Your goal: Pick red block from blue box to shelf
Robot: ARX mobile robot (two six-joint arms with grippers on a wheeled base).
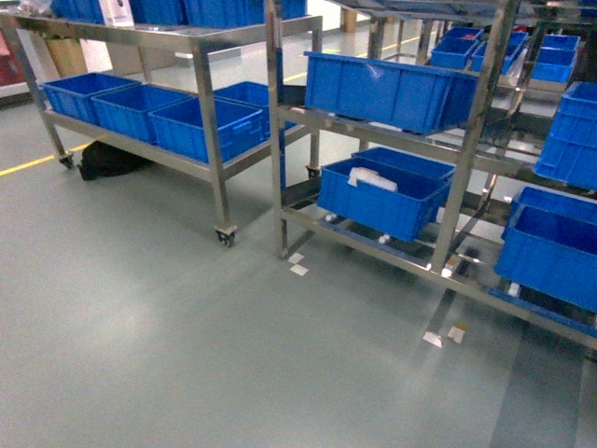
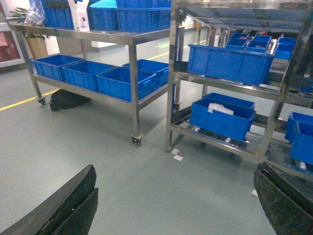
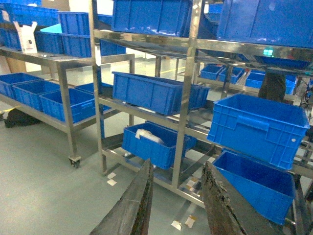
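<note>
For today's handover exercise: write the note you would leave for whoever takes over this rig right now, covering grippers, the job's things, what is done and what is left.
Left gripper: open, empty, pointed at the floor ahead of the racks.
Right gripper: mostly closed, nothing visible between the fingers, facing the shelf.
Red block: not visible in any view. Pale turquoise box: on the left rack's top shelf; dark blue crates sit on the racks, one holding something white.
Done: nothing evident.
Left: find the block, pick the block, set it on the shelf.

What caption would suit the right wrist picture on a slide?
Mostly closed right hand held before a steel shelf stacked with blue crates, one holding white packaging.
</note>
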